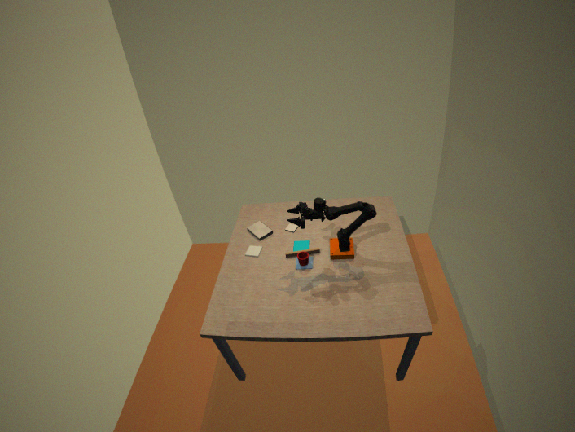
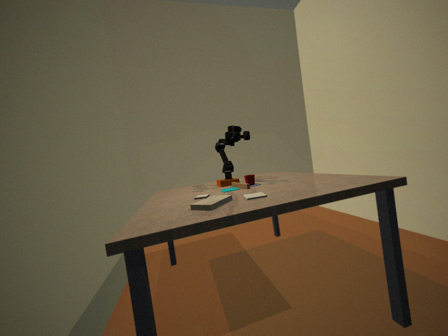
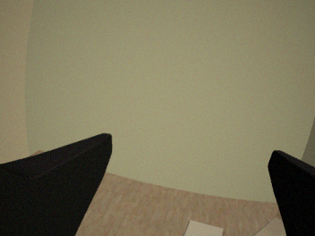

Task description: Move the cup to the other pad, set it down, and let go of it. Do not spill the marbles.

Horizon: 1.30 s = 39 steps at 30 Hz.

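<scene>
A red cup (image 1: 302,258) (image 2: 249,179) stands upright on a blue pad (image 1: 308,266) (image 2: 256,184) in front of the arm's base. A cyan pad (image 1: 301,244) (image 2: 230,189) lies just behind it, with a low wooden bar (image 1: 313,251) (image 2: 240,185) between the two pads. My gripper (image 1: 292,215) (image 2: 246,135) (image 3: 195,153) is open and empty. It hangs high above the table, behind and well away from the cup, and points out level. The cup is not in the wrist view. I cannot see the marbles inside the cup.
The arm's orange base (image 1: 342,249) (image 2: 227,182) stands right of the cup.
</scene>
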Each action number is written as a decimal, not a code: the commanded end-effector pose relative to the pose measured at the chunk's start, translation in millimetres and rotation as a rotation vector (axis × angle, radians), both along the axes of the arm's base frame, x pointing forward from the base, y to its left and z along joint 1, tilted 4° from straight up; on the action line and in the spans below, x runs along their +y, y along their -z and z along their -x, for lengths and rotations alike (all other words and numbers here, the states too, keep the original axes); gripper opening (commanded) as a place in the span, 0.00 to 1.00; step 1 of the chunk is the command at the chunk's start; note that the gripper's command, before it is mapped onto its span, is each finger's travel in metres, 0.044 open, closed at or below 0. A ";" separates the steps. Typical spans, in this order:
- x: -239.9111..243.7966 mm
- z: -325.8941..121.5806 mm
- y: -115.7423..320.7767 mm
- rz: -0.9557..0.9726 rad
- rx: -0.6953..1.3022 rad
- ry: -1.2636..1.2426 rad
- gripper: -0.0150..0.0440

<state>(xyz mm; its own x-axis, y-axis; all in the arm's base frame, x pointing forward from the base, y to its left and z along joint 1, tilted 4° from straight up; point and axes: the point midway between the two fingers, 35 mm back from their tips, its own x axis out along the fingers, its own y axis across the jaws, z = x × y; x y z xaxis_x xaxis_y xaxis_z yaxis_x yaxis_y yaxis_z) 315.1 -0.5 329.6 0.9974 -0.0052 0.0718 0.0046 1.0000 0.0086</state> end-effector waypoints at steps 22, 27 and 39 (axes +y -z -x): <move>37.6 59.5 236.8 -0.977 1.484 0.817 0.50; 37.6 59.5 236.8 -0.977 1.484 0.817 0.50; 38.7 58.0 250.7 -0.977 1.484 0.817 0.50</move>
